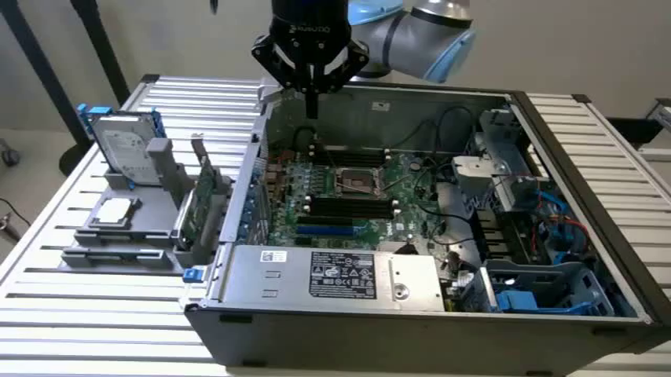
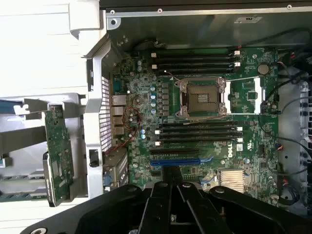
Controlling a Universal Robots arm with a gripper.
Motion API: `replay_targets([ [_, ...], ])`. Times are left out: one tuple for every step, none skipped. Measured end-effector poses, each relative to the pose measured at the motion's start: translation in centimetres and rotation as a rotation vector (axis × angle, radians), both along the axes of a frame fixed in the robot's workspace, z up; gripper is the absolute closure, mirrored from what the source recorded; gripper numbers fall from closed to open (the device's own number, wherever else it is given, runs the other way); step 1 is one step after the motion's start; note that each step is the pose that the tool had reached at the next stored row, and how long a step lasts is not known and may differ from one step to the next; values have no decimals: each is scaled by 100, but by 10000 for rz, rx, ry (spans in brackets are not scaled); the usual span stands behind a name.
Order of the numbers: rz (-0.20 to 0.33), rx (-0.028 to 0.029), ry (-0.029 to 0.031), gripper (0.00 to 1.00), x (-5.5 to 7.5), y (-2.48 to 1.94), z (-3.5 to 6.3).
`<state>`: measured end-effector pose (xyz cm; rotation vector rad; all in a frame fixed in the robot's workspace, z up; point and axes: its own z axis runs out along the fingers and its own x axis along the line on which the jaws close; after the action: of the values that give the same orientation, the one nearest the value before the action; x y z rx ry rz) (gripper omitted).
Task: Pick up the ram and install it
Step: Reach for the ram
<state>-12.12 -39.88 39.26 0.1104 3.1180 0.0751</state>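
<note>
Bench [image 1: 74,322]: white slatted top that carries everything.
Case [image 1: 419,342]: open tower lying on its side toward the exterior view's right, with its inside facing up.
Motherboard [image 2: 253,105]: green and flat on the case floor, with a bare processor socket [image 2: 202,97] in the middle.
Rack [image 1: 141,228]: gray holder just beside the case, on the exterior view's left. A silver hard drive [image 1: 124,145] stands at its far end.
Pincer [image 1: 311,110]: hangs above the rear of the case, fingers pressed together and pointing straight down, with nothing between them.
Green card [image 1: 201,210]: upright in the rack next to the case wall. Its metal bracket suggests the expansion card, not the stick.
Memory slots [image 2: 197,132]: black rows on either side of the socket, with white latches at their ends. They look vacant, though I cannot be sure.
Ram: not in the pincer; I cannot tell where it lies.
Step in hand: the pickup, which seems not yet begun.
Doing it well: the fingers would need to part before any descent. Gripping the stick's flat faces near the middle, held square, should spare the chips and keep it level.
</note>
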Motion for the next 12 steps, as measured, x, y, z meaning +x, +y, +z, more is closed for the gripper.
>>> replay_targets([
  [0,0,0,89,0,0,0],
  [0,0,0,89,0,0,0],
  [0,0,0,89,0,0,0],
  [0,0,0,89,0,0,0],
  [0,0,0,89,0,0,0],
  [0,-1,0,89,0,0,0],
  [0,0,0,89,0,0,0],
  [0,0,0,89,0,0,0],
  [0,0,0,89,0,0,0],
  [0,0,0,89,0,0,0],
  [0,-1,0,89,0,0,0],
  [0,0,0,89,0,0,0],
])
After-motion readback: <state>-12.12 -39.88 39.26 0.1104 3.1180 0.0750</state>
